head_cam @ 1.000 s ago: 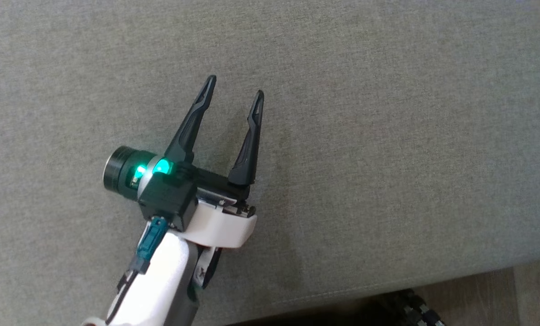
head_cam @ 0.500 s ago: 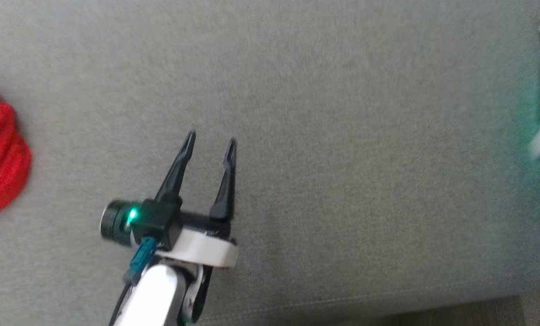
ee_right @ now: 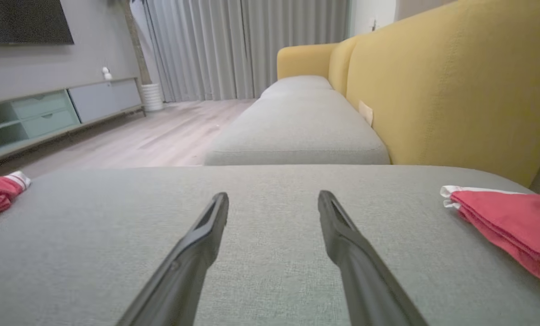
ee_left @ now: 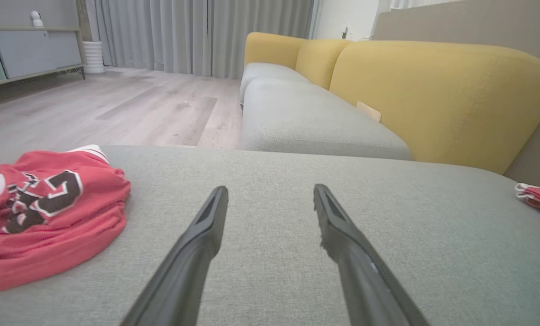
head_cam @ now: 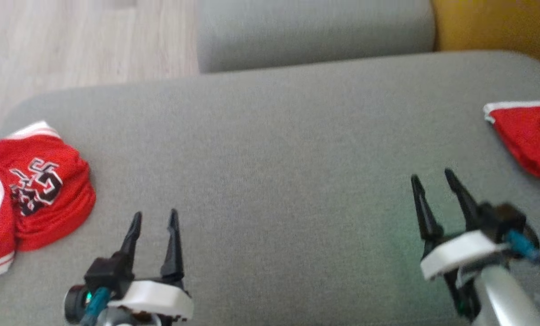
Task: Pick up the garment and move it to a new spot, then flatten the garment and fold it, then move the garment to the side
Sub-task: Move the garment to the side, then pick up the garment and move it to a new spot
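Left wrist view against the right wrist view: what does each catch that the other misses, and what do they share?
Left wrist view: the crumpled red jersey up close with its black-and-white lettering, seen past the open left gripper. Right wrist view: a dark screen on the wall and the folded red garment close by, past the open right gripper. Shared: the grey sofa cushion, yellow backrest, curtains, wooden floor, and some of each red garment.
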